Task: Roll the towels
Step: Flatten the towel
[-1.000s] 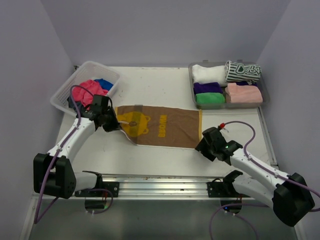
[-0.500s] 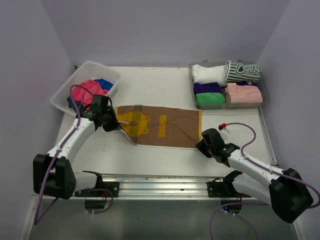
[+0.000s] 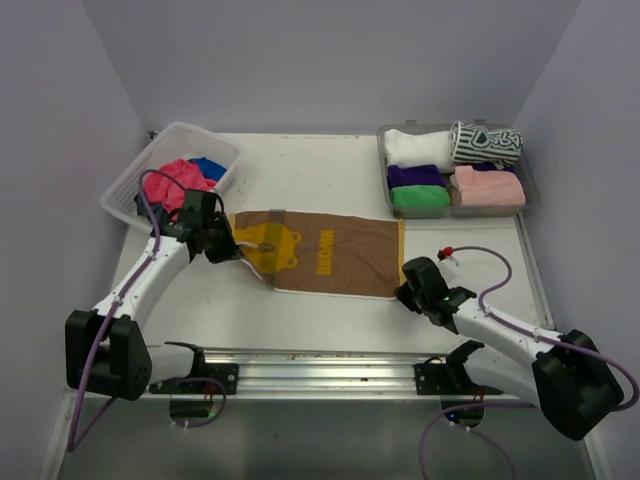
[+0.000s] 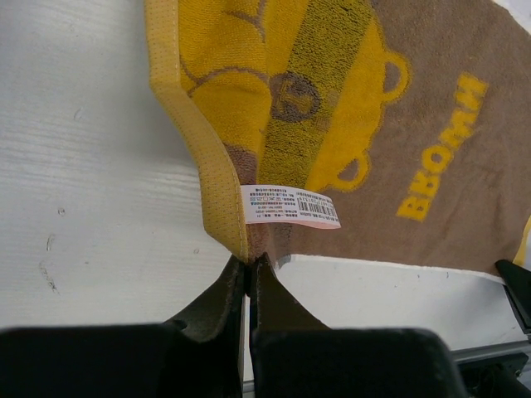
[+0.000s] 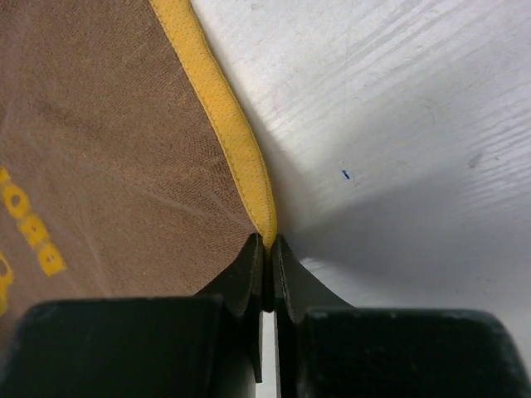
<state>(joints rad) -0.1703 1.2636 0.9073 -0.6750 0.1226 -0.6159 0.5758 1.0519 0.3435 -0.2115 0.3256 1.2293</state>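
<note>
Yellow-and-brown towel unmoved; right arm now lower

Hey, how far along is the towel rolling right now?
Done: several rolled towels sit in the grey tray. In hand: the brown-and-yellow towel lies flat, unrolled, with the left pincer and right pincer each shut on its edge. Left: that towel, plus the pink towel and blue towel in the basket.

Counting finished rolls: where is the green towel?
Top view, far right: the green towel lies in the grey tray, nearer than the purple towel, left of the pink towel.
</note>
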